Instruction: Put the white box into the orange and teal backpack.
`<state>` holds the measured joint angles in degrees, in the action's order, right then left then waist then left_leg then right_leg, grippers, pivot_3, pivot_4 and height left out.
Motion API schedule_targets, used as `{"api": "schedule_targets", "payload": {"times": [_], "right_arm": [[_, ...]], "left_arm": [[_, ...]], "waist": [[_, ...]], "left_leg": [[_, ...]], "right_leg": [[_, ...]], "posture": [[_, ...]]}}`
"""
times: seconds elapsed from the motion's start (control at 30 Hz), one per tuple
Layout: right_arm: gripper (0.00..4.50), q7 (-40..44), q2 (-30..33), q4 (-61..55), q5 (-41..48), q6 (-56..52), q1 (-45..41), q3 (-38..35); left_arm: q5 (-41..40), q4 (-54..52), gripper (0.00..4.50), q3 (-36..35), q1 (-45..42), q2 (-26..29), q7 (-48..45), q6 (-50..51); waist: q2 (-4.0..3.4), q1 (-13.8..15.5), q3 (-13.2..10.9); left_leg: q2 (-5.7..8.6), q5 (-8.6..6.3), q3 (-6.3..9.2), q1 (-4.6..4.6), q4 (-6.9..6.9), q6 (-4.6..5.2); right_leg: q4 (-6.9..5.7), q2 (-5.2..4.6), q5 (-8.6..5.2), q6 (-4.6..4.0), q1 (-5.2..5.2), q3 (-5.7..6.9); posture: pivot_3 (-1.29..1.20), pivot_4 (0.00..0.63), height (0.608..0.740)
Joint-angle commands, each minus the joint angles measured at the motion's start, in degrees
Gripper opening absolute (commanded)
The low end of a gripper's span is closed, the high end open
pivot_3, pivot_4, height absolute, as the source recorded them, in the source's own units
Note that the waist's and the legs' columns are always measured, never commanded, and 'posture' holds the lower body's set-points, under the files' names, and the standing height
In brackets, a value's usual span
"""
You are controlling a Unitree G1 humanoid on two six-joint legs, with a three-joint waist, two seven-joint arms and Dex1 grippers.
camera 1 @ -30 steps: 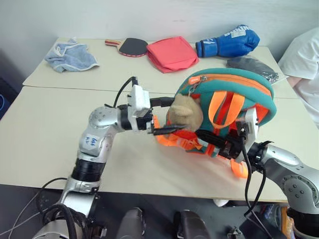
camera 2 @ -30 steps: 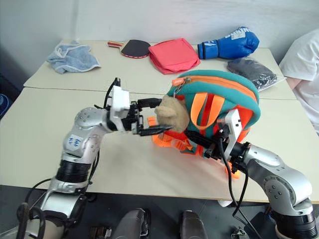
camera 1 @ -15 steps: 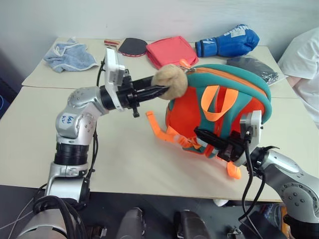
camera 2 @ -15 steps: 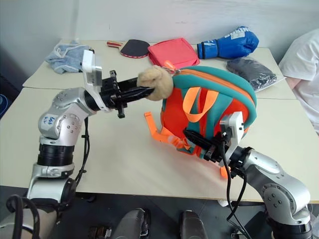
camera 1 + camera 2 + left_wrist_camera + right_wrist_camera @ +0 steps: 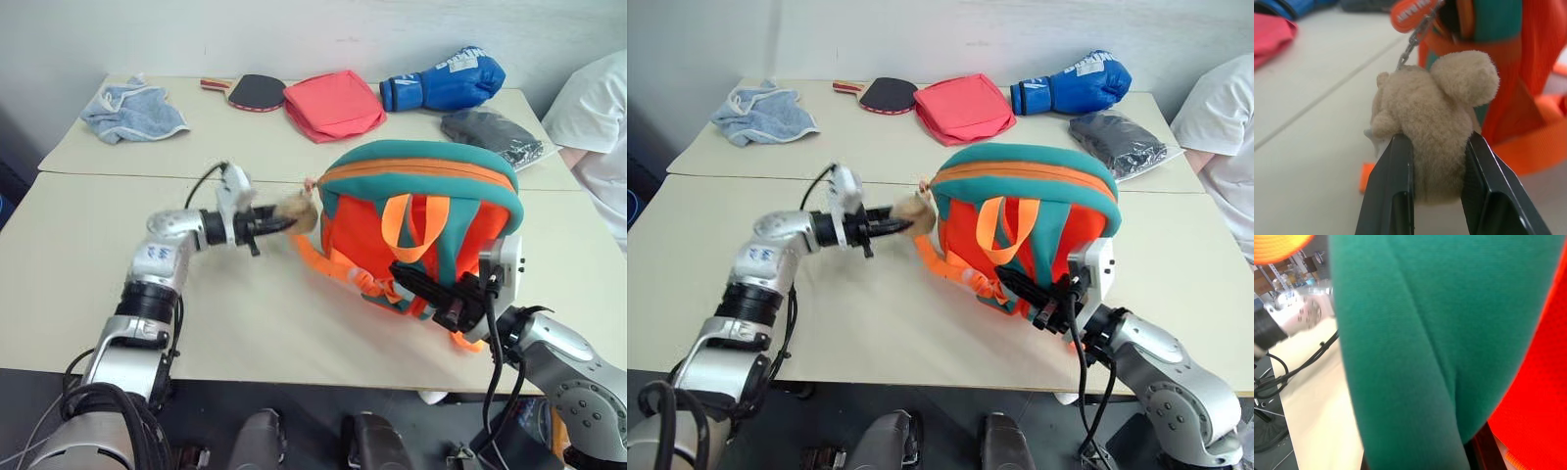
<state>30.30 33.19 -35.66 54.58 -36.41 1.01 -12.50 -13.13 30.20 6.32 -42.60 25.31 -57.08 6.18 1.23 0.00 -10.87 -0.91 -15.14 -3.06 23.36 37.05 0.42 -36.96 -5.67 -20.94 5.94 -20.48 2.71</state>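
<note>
The backpack (image 5: 421, 230) stands upright on the near tabletop (image 5: 78, 264), straps facing the robot, its teal top arching over the orange body. The white box cannot be seen on either tabletop.

The left tool (image 5: 1432, 183) pinches the one plush toy (image 5: 1435, 115), its two black fingers (image 5: 1393, 191) pressed into the toy's sides. A short chain links the toy to an orange tag at the backpack's upper corner. The left arm reaches level across the tabletop from the left, and the toy sits just beside the bag's teal edge.

The right tool (image 5: 416, 284) is pressed together on the backpack's lower front, among the orange straps; from its wrist, teal trim and orange fabric sit close against the lens.

On the far tabletop lie five things, well apart from the bag: one blue towel (image 5: 132, 110) at the left, one paddle (image 5: 250, 91), one folded red cloth (image 5: 333, 103), one blue boxing glove (image 5: 446, 80), and one dark grey bundle (image 5: 490, 134) behind the backpack. A person in a white sleeve (image 5: 593, 122) sits at the right edge.
</note>
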Motion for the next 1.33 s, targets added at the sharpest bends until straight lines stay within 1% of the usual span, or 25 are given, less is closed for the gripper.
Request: {"api": "schedule_targets", "payload": {"times": [0.03, 0.13, 0.2, 0.27, 0.3, 0.33, 0.4, 0.43, 0.47, 0.5, 0.53, 0.57, 0.63, 0.67, 0.7, 0.77, 0.83, 0.87, 0.9, 0.97, 1.07, 1.2, 1.33], "right_arm": [[0.0, -0.3, 0.0, -1.9, 0.6, 1.5, 0.8, -2.6], [0.0, 0.2, 0.8, -2.1, -0.6, 1.8, 1.7, -2.7], [0.0, 0.6, 0.4, -2.0, -0.2, 2.1, 2.0, -3.0], [0.65, 1.3, 0.4, -1.9, -1.3, 3.0, 2.0, -3.1], [0.85, 3.5, 2.5, -1.9, -3.8, 4.1, 2.4, -2.9], [1.22, 5.1, 3.9, -1.9, -5.6, 4.9, 2.7, -2.8], [1.85, 7.6, 6.0, -1.9, -7.7, 6.4, 3.7, -3.3], [2.25, 8.8, 6.8, -1.8, -9.0, 7.8, 4.4, -4.0], [2.56, 9.6, 7.5, -1.9, -10.2, 9.1, 5.4, -5.0], [3.03, 12.2, 9.4, -1.0, -10.8, 9.3, 9.1, -9.8], [3.27, 15.8, 11.4, -0.3, -12.4, 10.7, 12.7, -13.6], [3.59, 18.4, 12.6, 0.2, -13.4, 11.7, 15.3, -16.1], [4.29, 25.1, 14.0, 4.6, -18.7, 18.9, 21.4, -21.2], [4.4, 27.5, 14.3, 7.1, -20.4, 21.7, 23.8, -23.3], [4.4, 29.3, 14.4, 9.1, -21.6, 23.5, 25.4, -24.9], [4.4, 32.2, 14.5, 13.9, -24.6, 28.6, 27.0, -26.8], [4.4, 34.4, 14.5, 17.6, -28.2, 34.3, 27.8, -27.0], [4.4, 34.2, 13.9, 19.0, -28.8, 35.5, 27.5, -26.9], [4.4, 33.5, 13.1, 20.1, -28.9, 36.2, 26.9, -27.0], [4.4, 32.5, 11.9, 21.6, -29.4, 37.8, 25.9, -26.8], [4.4, 32.6, 11.2, 23.1, -31.2, 40.8, 25.3, -25.6], [4.4, 30.5, 10.3, 22.6, -31.6, 40.3, 23.5, -23.7], [4.4, 29.5, 10.3, 21.7, -31.6, 40.2, 23.4, -23.7]], "left_arm": [[1.5, -2.2, 0.95, 1.3, 2.8, -0.7, -1.0, -1.7], [-0.2, -5.8, 0.95, 0.4, 4.9, 0.2, -3.0, -1.3], [-3.3, -8.2, 1.55, -3.0, 4.6, 1.3, -1.6, 3.3], [-5.4, -11.1, 2.11, -4.9, 5.1, 3.2, -2.7, 6.2], [-6.1, -13.3, 2.39, -5.4, 6.5, 5.7, -4.8, 7.8], [-6.6, -15.1, 2.75, -5.7, 7.7, 7.4, -6.2, 9.0], [-7.2, -18.0, 3.3, -6.2, 10.1, 10.7, -8.2, 10.4], [-7.6, -18.8, 3.67, -6.8, 11.3, 12.1, -8.8, 10.8], [-8.0, -19.8, 3.93, -7.7, 12.7, 13.5, -9.5, 11.1], [-8.4, -20.8, 4.34, -10.2, 17.1, 17.0, -12.2, 8.8], [-8.8, -21.8, 4.5, -12.3, 20.9, 19.6, -14.7, 6.6], [-9.1, -22.6, 4.5, -13.6, 23.5, 21.4, -16.4, 5.1], [-8.2, -22.6, 4.5, -16.2, 28.7, 23.4, -16.0, 0.7], [-7.7, -22.6, 4.5, -17.5, 31.0, 23.9, -14.9, -0.7], [-7.2, -22.7, 4.5, -18.6, 32.9, 24.4, -14.1, -1.9], [-6.2, -22.7, 4.5, -20.5, 36.5, 25.1, -13.2, -4.3], [-5.5, -23.9, 4.5, -21.8, 39.2, 25.7, -11.8, -4.9], [-5.3, -24.5, 4.5, -22.2, 40.2, 25.9, -11.1, -5.0], [-5.5, -25.0, 4.5, -22.6, 40.9, 25.9, -10.7, -5.1], [-5.9, -25.7, 4.5, -23.2, 42.0, 25.5, -10.0, -5.3], [-6.0, -26.7, 4.5, -23.5, 42.8, 24.6, -8.4, -5.2], [-7.6, -30.2, 4.5, -23.4, 45.1, 23.4, -7.5, -3.7], [-8.0, -31.8, 4.5, -23.8, 46.3, 22.9, -6.9, -3.8]], "waist": [[0.0, 0.0, 0.0], [0.0, 0.0, 0.0], [0.0, 0.0, 0.0], [0.0, 0.0, 0.0], [0.0, -0.1, 0.0], [-0.02, -0.3, 0.0], [-0.05, -0.6, 0.0], [-0.05, -0.5, 0.0], [-0.04, -0.3, 0.0], [-0.05, -0.2, 0.0], [-0.06, -0.2, 0.0], [-0.07, -0.2, 0.0], [-0.01, -0.1, 0.0], [-0.01, 0.0, 0.0], [-0.02, 0.2, 0.0], [-0.05, 0.2, 0.0], [-0.05, 0.1, 0.0], [-0.04, 0.0, 0.0], [-0.05, -0.1, 0.0], [-0.05, -0.2, 0.0], [-0.29, -0.2, 0.0], [-0.34, -0.4, 0.0], [-0.34, -0.3, 0.0]], "left_leg": [[0.0, -0.01, 0.01, 0.0, 0.0, 0.01], [0.0, -0.02, 0.03, -0.01, 0.0, 0.03], [0.0, -0.02, 0.03, -0.01, -0.01, 0.03], [0.0, -0.02, 0.06, 0.02, 0.01, 0.03], [0.0, -0.02, 0.07, 0.02, 0.0, 0.03], [0.0, -0.02, 0.07, 0.02, -0.02, 0.03], [-0.01, -0.03, -0.01, -0.04, -0.14, 0.01], [-0.02, -0.03, 0.0, -0.04, -0.16, 0.01], [-0.03, -0.04, 0.01, -0.04, -0.17, 0.0], [-0.03, -0.04, 0.01, -0.04, -0.16, 0.01], [-0.03, -0.04, 0.02, -0.04, -0.16, 0.01], [-0.02, -0.06, 0.0, 0.01, -0.16, 0.04], [-0.02, -0.12, 0.0, -0.05, -0.3, 0.06], [-0.03, -0.14, 0.03, -0.06, -0.29, 0.07], [-0.02, -0.33, 0.04, -0.07, -0.25, 0.41], [0.04, -0.39, 0.09, -0.25, -0.24, 0.48], [0.04, -0.43, 0.1, -0.48, -0.36, 0.44], [0.04, -0.55, 0.09, -0.64, -0.6, 0.21], [0.06, -0.53, 0.04, -0.78, -0.85, 0.18], [0.07, -0.5, 0.01, -0.83, -1.01, 0.14], [0.06, -0.36, 0.01, -0.85, -1.12, 0.3], [0.05, -0.36, -0.08, -0.93, -1.14, 0.28], [0.05, -0.32, -0.12, -0.99, -1.03, 0.35]], "right_leg": [[0.01, -0.01, 0.0, 0.0, 0.0, -0.03], [0.08, -0.06, 0.0, 0.0, 0.02, -0.07], [0.08, -0.07, 0.0, 0.0, 0.02, -0.07], [0.07, -0.06, 0.0, 0.0, 0.01, -0.06], [0.07, -0.06, 0.0, 0.0, 0.0, -0.06], [0.07, -0.05, 0.0, 0.0, -0.01, -0.05], [0.02, -0.02, 0.0, 0.0, -0.01, -0.12], [0.04, -0.01, 0.0, -0.01, -0.01, -0.11], [0.05, 0.0, 0.0, -0.01, 0.01, -0.1], [0.08, -0.01, -0.01, -0.02, 0.0, -0.09], [0.08, -0.02, -0.01, -0.03, 0.01, -0.1], [0.12, -0.06, -0.02, -0.03, -0.01, -0.1], [0.22, -0.08, -0.02, -0.03, 0.09, -0.07], [0.57, -0.08, -0.02, -0.04, 0.16, -0.02], [0.62, -0.13, -0.02, -0.03, 0.24, 0.0], [0.64, -0.33, -0.01, -0.03, 0.45, 0.05], [0.83, -0.45, 0.02, -0.08, 0.72, 0.09], [0.99, -0.49, 0.04, -0.13, 0.85, 0.12], [1.15, -0.55, 0.08, -0.19, 0.93, 0.12], [1.18, -0.57, 0.06, -0.21, 0.89, 0.12], [1.17, -0.56, 0.02, -0.27, 0.86, 0.22], [1.11, -0.53, 0.02, -0.26, 0.89, 0.27], [1.03, -0.53, 0.03, -0.22, 0.96, 0.25]], "posture": [[0.0, 0.15, 0.74], [0.0, 0.15, 0.74], [0.0, 0.15, 0.74], [0.0, 0.15, 0.74], [0.0, 0.15, 0.74], [0.0, 0.15, 0.74], [0.0, 0.15, 0.74], [0.0, 0.15, 0.74], [0.0, 0.15, 0.74], [0.0, 0.15, 0.74], [0.0, 0.15, 0.74], [0.0, 0.15, 0.74], [0.0, 0.15, 0.74], [0.0, 0.15, 0.74], [0.0, 0.15, 0.74], [0.0, 0.15, 0.74], [0.0, 0.15, 0.74], [0.0, 0.15, 0.74], [0.0, 0.15, 0.74], [0.0, 0.15, 0.74], [0.0, 0.15, 0.74], [0.0, 0.15, 0.74], [0.0, 0.15, 0.74]]}}
